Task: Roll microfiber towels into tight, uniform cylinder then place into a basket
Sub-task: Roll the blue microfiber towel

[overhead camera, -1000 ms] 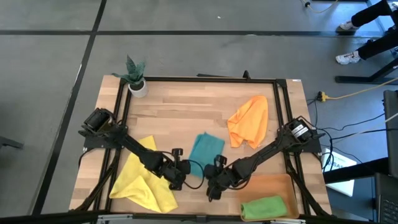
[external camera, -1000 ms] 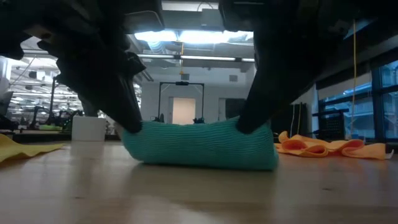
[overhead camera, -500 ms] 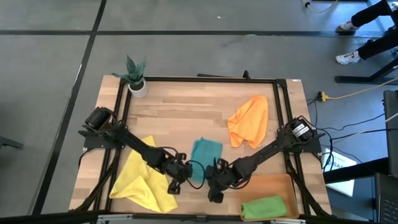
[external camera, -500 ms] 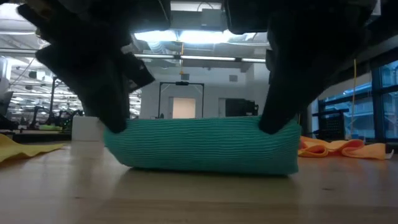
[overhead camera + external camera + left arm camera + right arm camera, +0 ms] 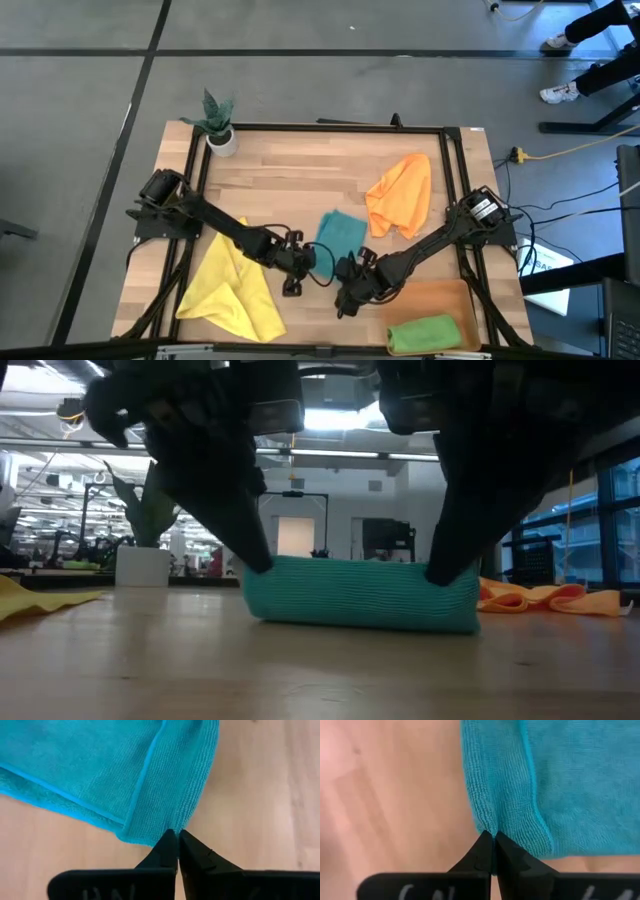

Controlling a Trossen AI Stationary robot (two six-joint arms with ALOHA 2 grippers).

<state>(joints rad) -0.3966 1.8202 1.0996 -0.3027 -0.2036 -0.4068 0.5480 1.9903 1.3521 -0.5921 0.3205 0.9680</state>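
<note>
Pinching the teal towel [image 5: 337, 236] at both ends of its near edge: I am holding the left gripper [image 5: 303, 262] clamped on one corner of the fold and the right gripper [image 5: 347, 272] clamped on the other, fingertips pressed together with a nip of cloth between them in both wrist views. I am judging that the paired hold is there so the edge turns over evenly and the roll comes out straight rather than coned.

Item, teal towel: lying near the middle of the table [image 5: 300, 170], just beside the basket [image 5: 440, 300] on the side facing the yellow towel. Ribbed microfibre weave, a stitched hem [image 5: 60, 795] running across the flat part, a thick rounded fold [image 5: 485, 790] along the gripped edge. From table height it is reading as a low, fairly even bolster [image 5: 365, 593] with both dark fingers planted at its ends. The far part is lying flat and unrolled in the overhead view, so I am counting the roll as begun, not finished.

Item, green towel [image 5: 425, 333]: rolled and sitting inside the basket, at its end farthest from the plant pot.

Item, orange towel [image 5: 400, 195]: crumpled loose, beyond the basket toward the table's far edge.

Item, yellow towel [image 5: 232, 290]: spread and rumpled, well apart from the basket, under the left arm.

Item, small white plant pot [image 5: 222, 140]: standing at the corner farthest from the basket.
</note>
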